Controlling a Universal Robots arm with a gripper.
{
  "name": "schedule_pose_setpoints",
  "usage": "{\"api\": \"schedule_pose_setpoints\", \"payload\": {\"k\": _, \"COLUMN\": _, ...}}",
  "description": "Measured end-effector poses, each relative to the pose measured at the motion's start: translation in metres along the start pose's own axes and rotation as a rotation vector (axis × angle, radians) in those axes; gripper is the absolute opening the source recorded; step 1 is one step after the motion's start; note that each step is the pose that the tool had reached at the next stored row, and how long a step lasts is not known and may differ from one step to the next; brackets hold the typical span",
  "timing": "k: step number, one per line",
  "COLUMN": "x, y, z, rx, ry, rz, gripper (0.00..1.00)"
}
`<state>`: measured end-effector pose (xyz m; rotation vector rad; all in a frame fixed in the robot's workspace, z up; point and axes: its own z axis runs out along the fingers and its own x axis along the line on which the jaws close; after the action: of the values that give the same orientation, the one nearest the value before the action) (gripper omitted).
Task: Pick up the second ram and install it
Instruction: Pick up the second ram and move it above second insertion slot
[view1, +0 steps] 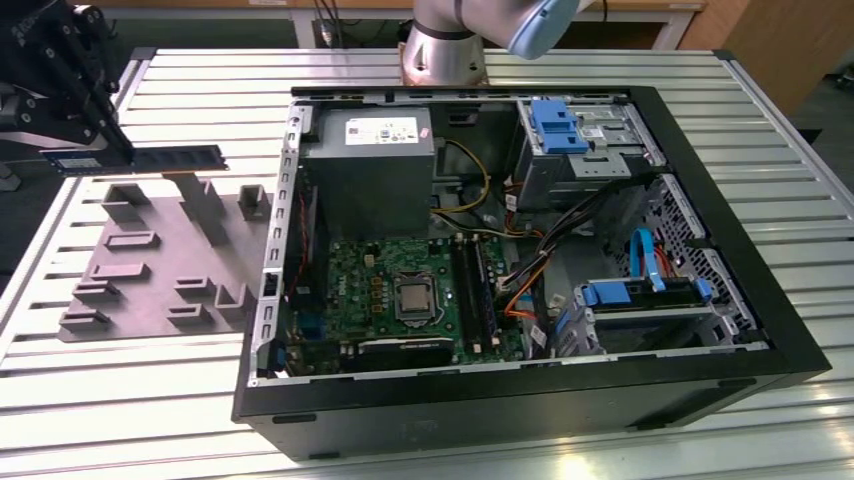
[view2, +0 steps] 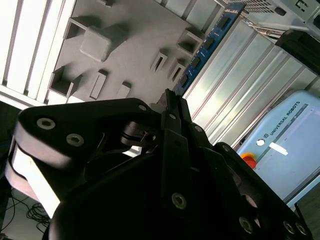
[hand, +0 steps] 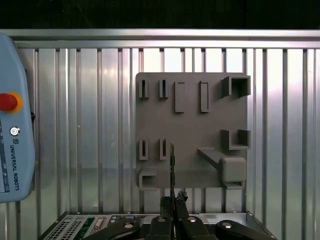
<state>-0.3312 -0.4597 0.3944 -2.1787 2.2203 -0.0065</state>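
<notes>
Tool (view1: 114, 150) fingers pinch narrowly around the middle of the second ram (view1: 180, 156), holding the stick level above the grey tray (view1: 147, 265). Beside the tray, toward the exterior view's right, an open computer case (view1: 534, 410) on the tabletop (view1: 134, 400) holds a power supply (view1: 367, 165), motherboard (view1: 354, 270) and blue drive cages (view1: 554, 125).

We see a grey moulded plastic tray with raised blocks (hand: 190, 130) lying below the end effector (hand: 173, 199) on the ribbed aluminium surface (hand: 75, 125). Farther from the end effector than the tray, an open black computer case (view1: 534, 400) shows its green motherboard (view1: 354, 270), grey power supply box (view1: 367, 165) and blue plastic drive bracket (view1: 554, 125).
</notes>
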Motion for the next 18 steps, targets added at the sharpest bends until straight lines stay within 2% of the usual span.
{"api": "schedule_pose_setpoints", "payload": {"k": 12, "x": -0.0002, "y": -0.0088, "z": 0.0002, "rx": 0.0, "ry": 0.0, "rz": 0.0, "gripper": 0.14}}
{"api": "schedule_pose_setpoints", "payload": {"k": 18, "x": -0.0003, "y": -0.0155, "z": 0.0004, "rx": -0.0001, "ry": 0.0, "rz": 0.0, "gripper": 0.14}}
